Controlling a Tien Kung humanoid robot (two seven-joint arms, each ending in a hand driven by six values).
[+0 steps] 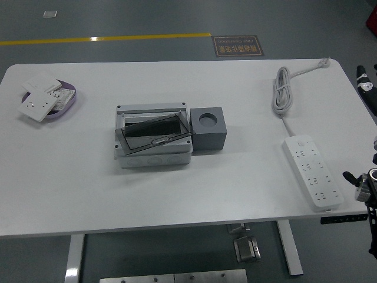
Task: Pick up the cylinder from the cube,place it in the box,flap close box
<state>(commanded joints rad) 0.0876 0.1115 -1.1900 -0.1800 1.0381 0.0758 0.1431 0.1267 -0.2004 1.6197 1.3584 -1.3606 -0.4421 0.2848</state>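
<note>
One robot arm (366, 177) barely pokes in at the right edge of the white table (88, 188), and honestly I can't tell how its hand is set. Well off to its left sits the light grey plastic box (154, 140) with its dark see-through flap (154, 133) tilted partway open. Touching the box's right side is the dark grey cube (210, 129) with a round hole on top; can't tell if a cylinder is in there. A white power strip (313, 163) lies just beside the arm.
</note>
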